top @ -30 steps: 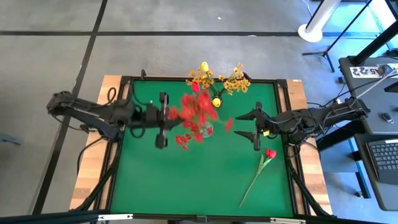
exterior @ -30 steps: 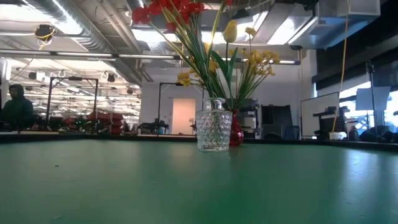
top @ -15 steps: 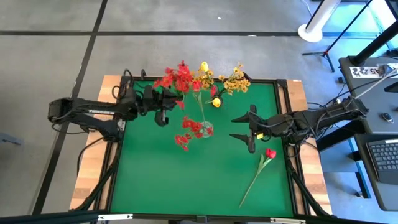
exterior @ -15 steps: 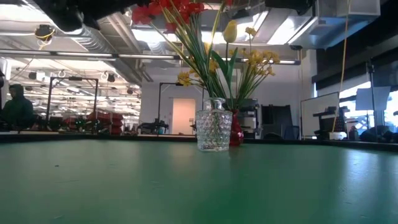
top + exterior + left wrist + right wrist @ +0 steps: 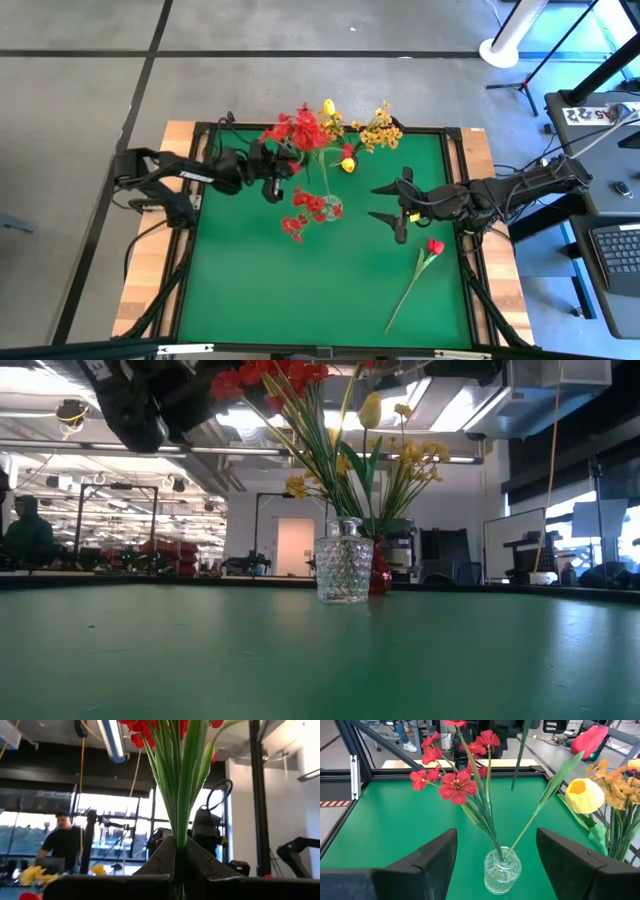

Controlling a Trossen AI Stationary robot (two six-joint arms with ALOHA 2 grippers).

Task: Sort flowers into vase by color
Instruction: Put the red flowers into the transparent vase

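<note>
A green table [image 5: 250,290] seen from above, with a dark robot arm at each side. The left gripper [image 5: 272,172], over the far left part of the table, is closed on the green stems of a red flower bunch [image 5: 297,128], holding it in the air. From its wrist camera the stems [image 5: 181,795] rise straight up between the closed fingers. Near the table's middle stands a clear glass vase [image 5: 344,569] holding red flowers [image 5: 451,784] and a red tulip [image 5: 583,795]. Behind it a red vase [image 5: 380,576] holds yellow-orange sprays [image 5: 378,127]. The right gripper [image 5: 396,203] waits just right of the clear vase, jaws wide open and empty. One red tulip [image 5: 434,246] lies on the table near the right edge.
</note>
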